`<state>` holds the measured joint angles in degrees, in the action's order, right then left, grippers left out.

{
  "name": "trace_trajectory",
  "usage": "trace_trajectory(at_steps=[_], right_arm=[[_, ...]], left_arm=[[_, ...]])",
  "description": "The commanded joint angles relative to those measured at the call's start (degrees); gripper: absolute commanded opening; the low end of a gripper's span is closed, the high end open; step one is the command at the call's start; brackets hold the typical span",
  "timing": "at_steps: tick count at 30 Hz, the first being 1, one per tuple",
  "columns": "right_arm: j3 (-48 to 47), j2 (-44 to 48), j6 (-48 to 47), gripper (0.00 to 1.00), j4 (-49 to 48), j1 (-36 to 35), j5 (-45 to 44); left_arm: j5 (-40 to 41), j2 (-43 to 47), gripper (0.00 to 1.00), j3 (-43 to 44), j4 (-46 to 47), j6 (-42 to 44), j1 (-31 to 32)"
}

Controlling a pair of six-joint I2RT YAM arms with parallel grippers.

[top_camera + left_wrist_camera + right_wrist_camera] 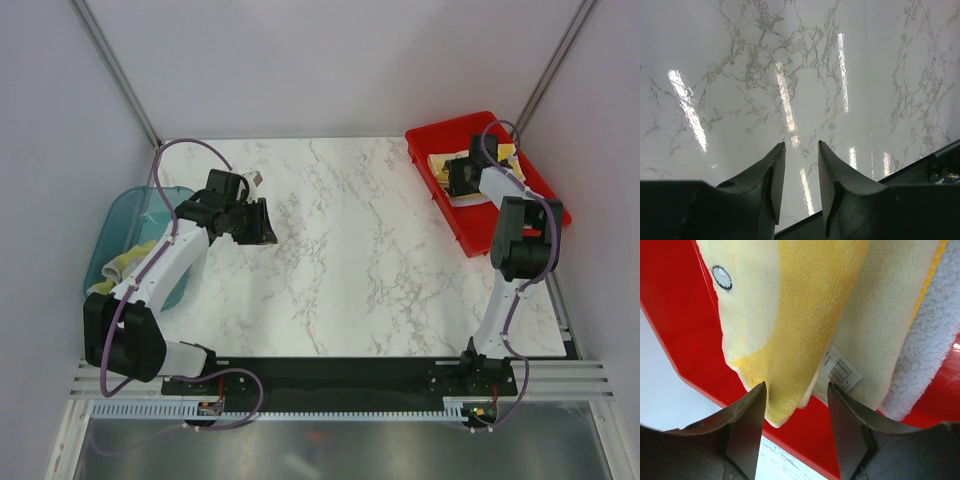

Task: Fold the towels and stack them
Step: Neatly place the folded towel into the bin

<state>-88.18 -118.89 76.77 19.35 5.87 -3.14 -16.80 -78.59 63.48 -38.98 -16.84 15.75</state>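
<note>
**Stacking in the tray, more towels waiting in the tub**

At far left, loose towels (125, 262) lay in the teal tub (115, 215). My left end effector (801, 145) hovered near it over bare worktop (350, 250), angled downward, jaws partly apart and empty. At right, my other arm stretched over the red tray (452, 122). My right end effector (796, 386) pointed down at the folded stack (445, 165), jaws apart and gripping nothing, with the yellow towel's corner between them. I judged this the stacking step. Next, my right needed to close on the yellow towel in the tray.
</note>
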Motion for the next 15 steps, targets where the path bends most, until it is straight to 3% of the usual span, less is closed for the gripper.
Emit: trace_trajectory(at_steps=[1,11,15], right_arm=[[-0.6,-0.3,1.2,0.59,-0.5,-0.2,-2.2],[-1.6,-2.0,1.0,0.49,-1.2,-0.2,-2.9],[-2.0,-2.3,0.1,0.38,-1.9,-0.2,-2.8]], left_arm=[[-0.8,0.8,0.4,0.4,0.1,2.4,-0.3],[-0.3,1.0,0.4,0.4,0.1,2.4,-0.4],[-0.3,0.9,0.4,0.4,0.1,2.4,-0.4]])
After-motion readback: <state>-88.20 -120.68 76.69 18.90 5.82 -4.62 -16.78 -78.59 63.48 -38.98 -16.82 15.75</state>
